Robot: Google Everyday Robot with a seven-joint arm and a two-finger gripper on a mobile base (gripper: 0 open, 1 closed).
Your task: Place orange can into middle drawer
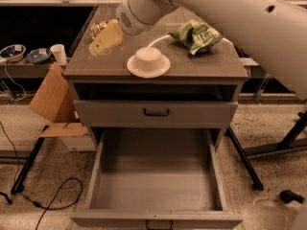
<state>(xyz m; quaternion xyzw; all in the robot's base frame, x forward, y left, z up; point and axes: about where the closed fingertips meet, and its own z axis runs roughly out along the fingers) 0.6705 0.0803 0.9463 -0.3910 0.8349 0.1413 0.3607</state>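
Observation:
The orange can (97, 28) lies at the back left of the cabinet top (201, 63), shiny and mottled, partly hidden behind my gripper. My gripper (99, 45), pale yellow, hangs from the white arm (144, 6) and sits right in front of the can, low over the top's left side. The middle drawer (158, 186) is pulled far out at the bottom of the view, with tall grey side walls and a bare grey floor. Nothing lies in it.
A white bowl on a plate (148, 61) stands at the front middle of the top. A green snack bag (196, 35) lies at the back right. A shallower drawer front with a black handle (156, 112) is shut above. Cardboard (50, 99) leans at the left; cables lie on the floor.

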